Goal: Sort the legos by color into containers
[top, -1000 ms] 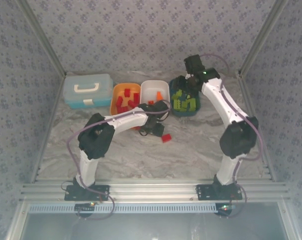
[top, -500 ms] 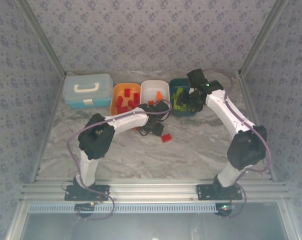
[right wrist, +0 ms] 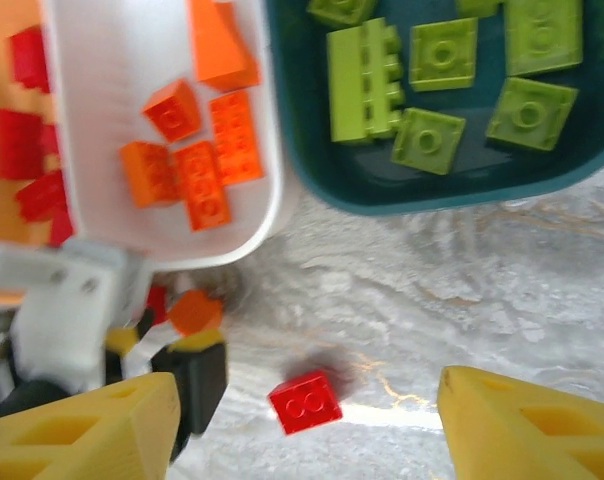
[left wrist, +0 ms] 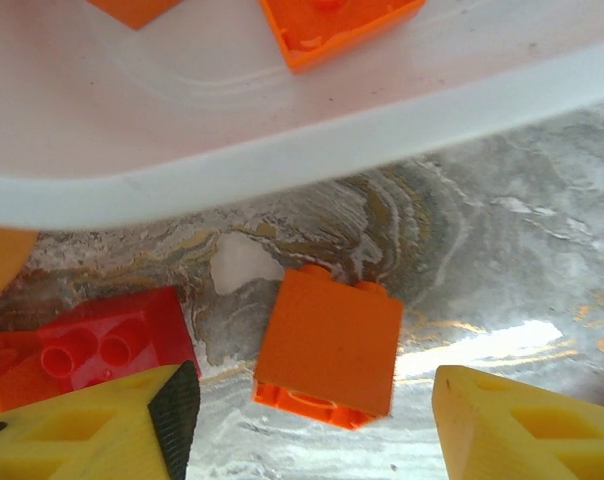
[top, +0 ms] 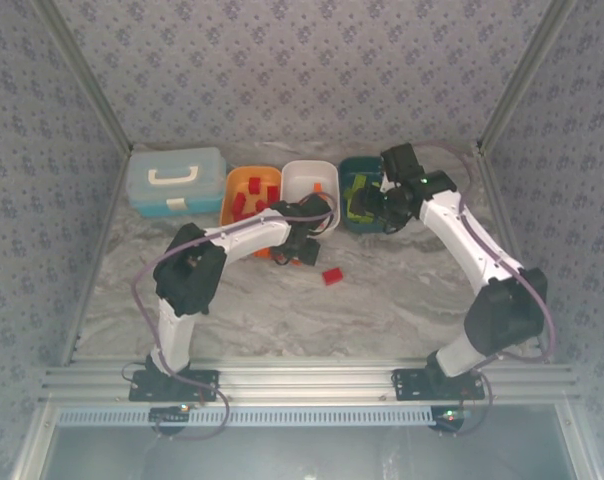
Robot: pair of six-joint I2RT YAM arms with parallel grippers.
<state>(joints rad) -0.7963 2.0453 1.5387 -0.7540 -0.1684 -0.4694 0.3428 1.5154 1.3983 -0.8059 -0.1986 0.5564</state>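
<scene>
Several orange bricks (right wrist: 202, 185) (white tray (right wrist: 122, 60))

In the top external view the table (top: 382, 300) is lit softly and evenly from above; only faint shadows are thrown, and fine detail is lost to coarse resolution. In the left wrist view the orange brick (left wrist: 329, 345) is rendered fairly sharp; glare is spread over the marbled surface to its right; the white tray (left wrist: 382, 130) is washed out and softened. The right wrist view is smeared by blur; a soft shadow is cast beside the red brick (right wrist: 305, 401); a glare streak is seen nearby.
</scene>
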